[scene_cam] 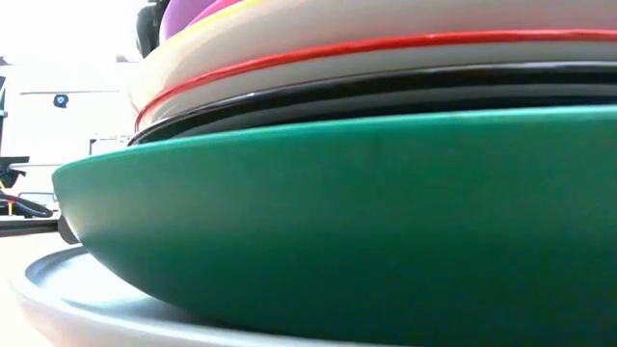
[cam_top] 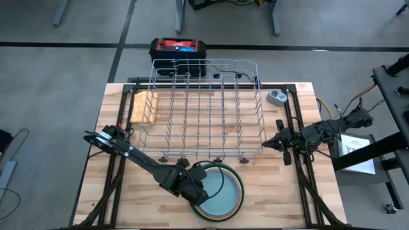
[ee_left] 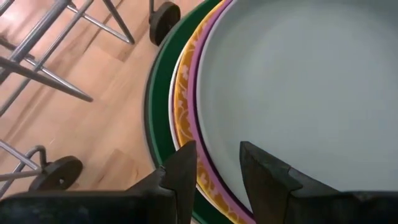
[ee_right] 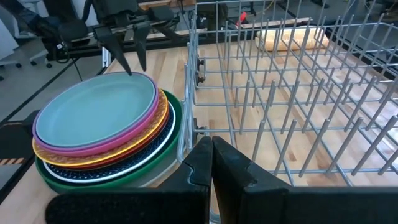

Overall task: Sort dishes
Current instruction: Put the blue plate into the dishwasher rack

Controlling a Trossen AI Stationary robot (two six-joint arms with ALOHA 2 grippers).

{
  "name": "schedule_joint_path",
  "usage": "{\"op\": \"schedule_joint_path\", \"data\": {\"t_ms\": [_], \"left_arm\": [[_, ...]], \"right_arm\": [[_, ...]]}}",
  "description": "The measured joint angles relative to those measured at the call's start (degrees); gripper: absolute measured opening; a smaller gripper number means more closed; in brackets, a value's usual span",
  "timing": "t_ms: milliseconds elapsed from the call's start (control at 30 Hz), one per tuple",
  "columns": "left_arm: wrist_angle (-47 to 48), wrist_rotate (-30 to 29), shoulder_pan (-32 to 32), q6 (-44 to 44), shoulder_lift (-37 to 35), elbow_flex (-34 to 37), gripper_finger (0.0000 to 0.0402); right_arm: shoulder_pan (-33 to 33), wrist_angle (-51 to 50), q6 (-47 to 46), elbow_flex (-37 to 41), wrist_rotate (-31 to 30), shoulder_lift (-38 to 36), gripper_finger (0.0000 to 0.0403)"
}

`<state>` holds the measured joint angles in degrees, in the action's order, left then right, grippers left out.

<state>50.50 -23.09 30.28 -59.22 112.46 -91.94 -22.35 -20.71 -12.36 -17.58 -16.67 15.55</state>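
Wooden counter [cam_top: 115, 128], empty wire rack [cam_top: 204, 108] at centre | plates [cam_top: 220, 191] stacked at 6 o'clock, pale blue on top | my left hand [ee_left: 214, 165] narrowly parted, straddling top rim; first pickup, next close and lift | right hand [ee_right: 211, 158] pressed together, waiting at 3 o'clock.

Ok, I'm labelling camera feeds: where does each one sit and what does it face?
High: overhead, straight down on rack, plates, both arms.
Low: table level, filled by the plates' stacked rims.
Left wrist: over the pale blue plate; left end effector open.
Right wrist: beside the rack, right end effector shut.
All show the plates.
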Motion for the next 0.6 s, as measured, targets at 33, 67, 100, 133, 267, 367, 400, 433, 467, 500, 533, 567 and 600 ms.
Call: {"op": "schedule_joint_path", "data": {"t_ms": [33,67,100,133,267,367,400,433,467,500,533,567,600], "left_arm": [[0.0,0.0,0.0,-0.02,0.0,0.14,0.0112],[0.02,0.0,0.0,-0.04,0.0,0.23,0.0112],[0.06,0.0,0.0,-0.04,0.0,0.26,0.0112],[0.03,0.0,0.0,-0.04,0.0,0.28,0.0112],[0.04,0.0,0.0,-0.44,0.0,0.61,0.0112],[-0.02,-0.01,0.0,-0.46,0.0,0.61,0.0112],[-0.02,-0.02,0.0,-0.46,0.0,0.61,0.0112],[-0.02,-0.02,0.0,-0.46,0.0,0.61,0.0112],[-0.02,-0.03,0.0,-0.46,0.0,0.61,0.0112],[-0.04,-0.04,0.0,-0.46,0.0,0.61,0.0112],[-0.02,-0.04,0.0,-0.46,0.0,0.61,0.0112],[-0.02,-0.04,0.0,-0.46,0.0,0.61,0.0112],[-0.02,-0.12,0.0,-0.46,0.0,0.61,0.0112]], "right_arm": [[0.0,0.0,0.0,0.0,0.0,0.0,0.0],[0.0,0.0,0.05,0.0,0.0,0.0,0.0],[0.0,0.0,0.24,0.0,0.0,0.0,0.0],[0.0,0.0,0.28,0.0,0.0,0.0,0.0],[0.0,0.0,0.33,0.0,0.0,0.0,0.0],[0.0,0.0,0.39,0.02,0.0,0.0,0.0],[0.0,0.01,0.42,0.02,0.0,0.0,0.0],[0.0,0.01,0.45,0.02,0.0,0.0,0.0],[0.0,0.0,0.5,0.02,0.0,0.02,0.0],[0.0,0.0,0.53,0.02,0.0,0.02,0.0],[0.0,0.0,0.55,0.02,0.0,0.02,0.0],[0.0,0.01,0.55,0.02,0.0,0.02,0.0],[0.0,0.02,0.57,0.02,0.0,0.02,0.0]]}}
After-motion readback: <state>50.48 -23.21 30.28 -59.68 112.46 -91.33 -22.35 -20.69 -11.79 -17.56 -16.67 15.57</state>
